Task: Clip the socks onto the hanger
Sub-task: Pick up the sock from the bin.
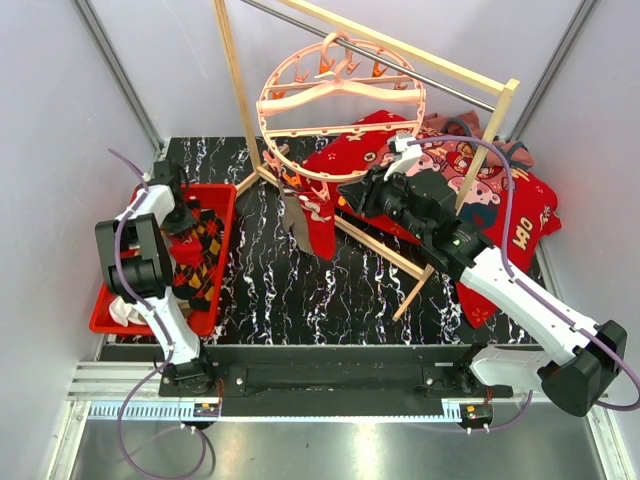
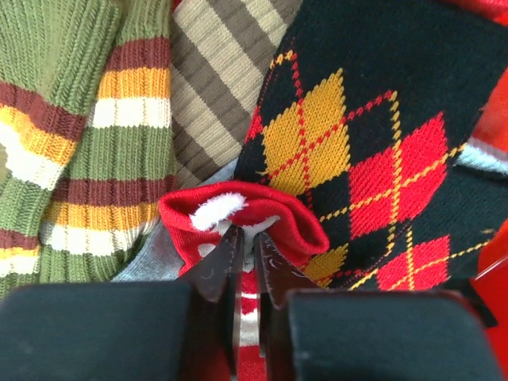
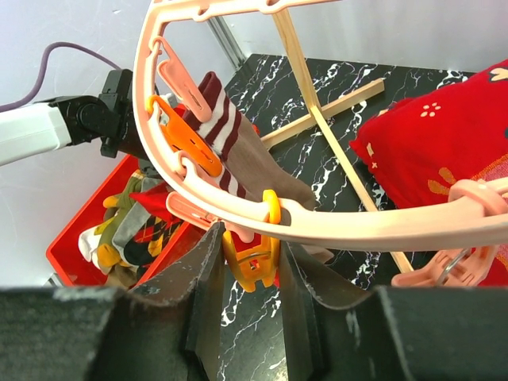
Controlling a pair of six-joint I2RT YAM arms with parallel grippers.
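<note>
Left gripper (image 2: 248, 252) is pinched shut on a soft fold of a red sock (image 2: 278, 218) with white pattern, down among the pile in the red tray (image 3: 67, 238), while the right gripper (image 3: 248, 258) stands open astride a glossy orange clip (image 3: 254, 268) dangling from the hanger (image 3: 333, 226). I judge the task partly done: a striped brown sock (image 3: 238, 139) and, in the top view, a grey sock (image 1: 293, 215) and a second red one (image 1: 322, 228) hang clipped to the smooth salmon plastic ring. Several wait in the tray, among them a flat-knit argyle sock (image 2: 373, 143) with red and yellow diamonds and a chunky ribbed olive sock (image 2: 71, 119).
</note>
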